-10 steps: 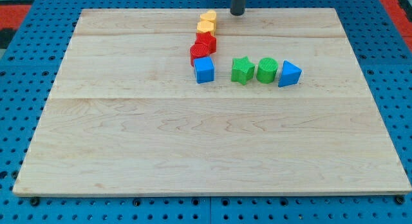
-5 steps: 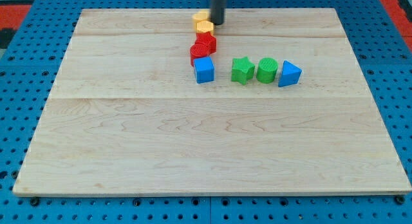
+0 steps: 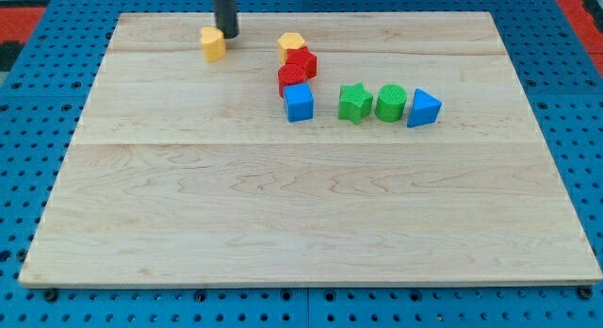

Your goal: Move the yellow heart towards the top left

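Observation:
The yellow heart (image 3: 213,43) lies near the top of the wooden board (image 3: 188,224), left of centre. My tip (image 3: 227,34) is right beside it, touching its upper right side. A second yellow block (image 3: 291,46) stays to the right, at the top of a column with two red blocks (image 3: 301,62) (image 3: 291,79) and a blue cube (image 3: 299,102).
A green star (image 3: 354,102), a green cylinder (image 3: 390,103) and a blue triangle (image 3: 423,108) stand in a row right of the blue cube. Blue pegboard surrounds the board.
My tip swept left along the top of the board and pushed the yellow heart left, away from the other yellow block. That other yellow block shifted slightly left; the rest kept their places.

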Controlling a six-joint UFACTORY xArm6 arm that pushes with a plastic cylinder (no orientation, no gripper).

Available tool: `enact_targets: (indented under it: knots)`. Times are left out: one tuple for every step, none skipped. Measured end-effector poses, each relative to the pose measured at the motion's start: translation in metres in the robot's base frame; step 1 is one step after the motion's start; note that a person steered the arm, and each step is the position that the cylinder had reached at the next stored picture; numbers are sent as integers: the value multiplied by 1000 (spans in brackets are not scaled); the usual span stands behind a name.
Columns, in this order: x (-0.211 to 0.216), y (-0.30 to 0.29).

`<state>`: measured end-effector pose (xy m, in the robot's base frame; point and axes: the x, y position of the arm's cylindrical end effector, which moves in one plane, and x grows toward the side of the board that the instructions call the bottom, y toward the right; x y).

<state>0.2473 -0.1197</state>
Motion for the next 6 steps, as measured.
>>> enact_targets:
  knots:
    - [7,54]
    - [10,3]
    - [10,-62]
    - [6,-61]
    - [3,-11]
    - [41,-38]
